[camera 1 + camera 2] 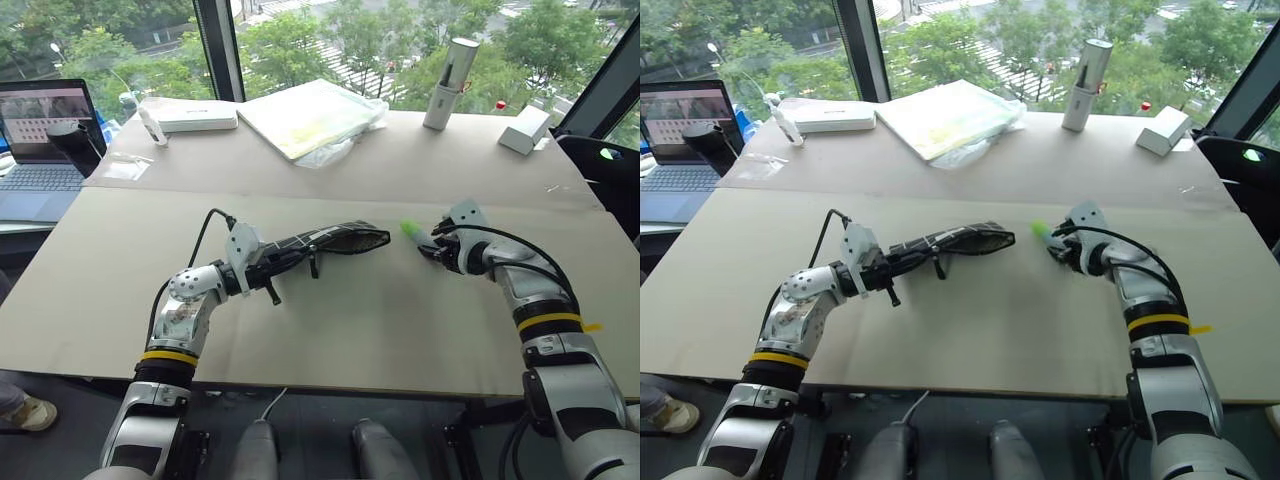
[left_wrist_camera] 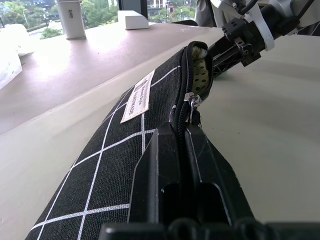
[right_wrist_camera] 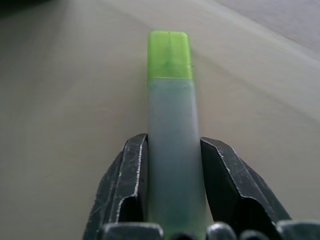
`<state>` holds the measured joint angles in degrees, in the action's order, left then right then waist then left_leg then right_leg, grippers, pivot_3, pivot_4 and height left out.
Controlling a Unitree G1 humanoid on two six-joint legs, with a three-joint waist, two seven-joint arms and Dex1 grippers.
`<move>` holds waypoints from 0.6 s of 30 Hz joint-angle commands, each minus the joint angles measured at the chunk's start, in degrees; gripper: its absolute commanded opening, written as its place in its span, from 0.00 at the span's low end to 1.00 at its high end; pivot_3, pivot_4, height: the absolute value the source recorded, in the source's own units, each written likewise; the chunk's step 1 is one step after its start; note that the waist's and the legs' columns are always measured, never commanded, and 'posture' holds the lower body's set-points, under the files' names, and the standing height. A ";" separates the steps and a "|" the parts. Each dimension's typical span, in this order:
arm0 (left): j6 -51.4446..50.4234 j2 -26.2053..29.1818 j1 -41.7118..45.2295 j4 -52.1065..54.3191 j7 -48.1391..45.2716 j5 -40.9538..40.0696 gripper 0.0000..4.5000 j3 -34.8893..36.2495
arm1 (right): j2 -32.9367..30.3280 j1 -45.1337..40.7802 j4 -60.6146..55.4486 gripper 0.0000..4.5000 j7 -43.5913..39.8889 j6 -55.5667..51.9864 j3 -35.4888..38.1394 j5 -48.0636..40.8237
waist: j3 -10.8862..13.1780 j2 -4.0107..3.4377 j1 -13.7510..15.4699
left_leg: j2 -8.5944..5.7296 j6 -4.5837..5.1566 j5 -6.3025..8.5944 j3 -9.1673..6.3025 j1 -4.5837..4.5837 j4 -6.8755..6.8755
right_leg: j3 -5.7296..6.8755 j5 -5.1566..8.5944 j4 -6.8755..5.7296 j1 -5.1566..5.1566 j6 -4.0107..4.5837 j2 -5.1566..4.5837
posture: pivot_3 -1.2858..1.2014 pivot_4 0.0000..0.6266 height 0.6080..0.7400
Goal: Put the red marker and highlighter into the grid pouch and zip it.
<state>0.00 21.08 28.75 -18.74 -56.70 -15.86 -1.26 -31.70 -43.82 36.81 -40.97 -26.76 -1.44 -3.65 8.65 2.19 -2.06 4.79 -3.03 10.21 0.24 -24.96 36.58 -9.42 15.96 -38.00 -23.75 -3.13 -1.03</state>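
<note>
Highlighter [image 3: 170, 135] between right jaws, apparently gripped

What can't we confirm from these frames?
- Grid pouch contents, red marker included: left wrist view, dark opening shows only yellowish lining.
- Label text: left wrist view, too small.
- Highlighter rear end: right wrist view, hidden between right pincer fingers.

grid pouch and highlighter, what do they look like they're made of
Grid pouch: looks like woven black fabric, matte, with a visible weave, white grid lines and a white label. Highlighter: likely plastic, with a frosted translucent pale body and a glossier bright green cap.
</note>
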 commanded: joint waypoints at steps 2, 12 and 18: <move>1.01 -0.18 0.54 1.66 0.40 -0.77 0.00 0.71 | -0.91 2.66 -2.19 0.23 -1.67 -3.97 0.70 -1.13 | 0.00 0.00 -0.05 | 0.00 0.00 0.00 -0.01 0.01 0.00 | 0.01 0.00 0.00 0.00 0.00 0.00 | 0.52 0.24 0.99; 0.91 -0.60 0.70 1.45 0.37 -0.83 0.00 0.54 | -4.36 3.58 -15.48 0.23 0.79 16.50 4.22 -0.85 | 0.13 -0.21 -0.34 | -0.01 0.00 0.00 -0.03 -0.05 0.00 | 0.02 0.00 -0.01 -0.09 -0.01 0.00 | 0.52 0.24 0.99; 0.98 -1.29 0.48 1.46 0.49 -0.76 0.00 0.33 | -8.65 16.57 -42.27 0.23 -12.89 14.73 3.09 -10.59 | 0.13 -0.22 -0.08 | 0.00 0.01 0.01 -0.13 -0.05 -0.03 | 0.10 0.01 0.01 0.00 -0.02 0.00 | 0.52 0.24 0.99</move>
<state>0.13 19.81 28.84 -18.83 -56.39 -15.87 -1.34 -38.81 -30.54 1.33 -49.31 -11.70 2.75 -11.60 8.78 1.96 -2.14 4.78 -3.02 10.21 0.07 -25.02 36.56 -9.29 15.98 -37.94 -23.71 -3.15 -1.03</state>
